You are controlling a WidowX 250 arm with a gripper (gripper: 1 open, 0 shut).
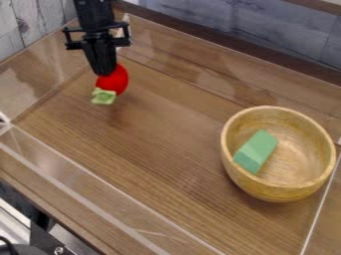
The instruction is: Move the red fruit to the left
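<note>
The red fruit (114, 80) is a small red toy with a light green leafy cap pointing down-left. It hangs at the far left of the wooden table (147, 149), just at or above the surface. My black gripper (104, 68) comes down from above and is shut on the top of the red fruit. Whether the fruit touches the table cannot be told.
A round wooden bowl (317, 181) stands at the right with a flat green block (254, 151) inside it. Clear plastic walls (40, 80) ring the table. A grey plank wall runs along the back.
</note>
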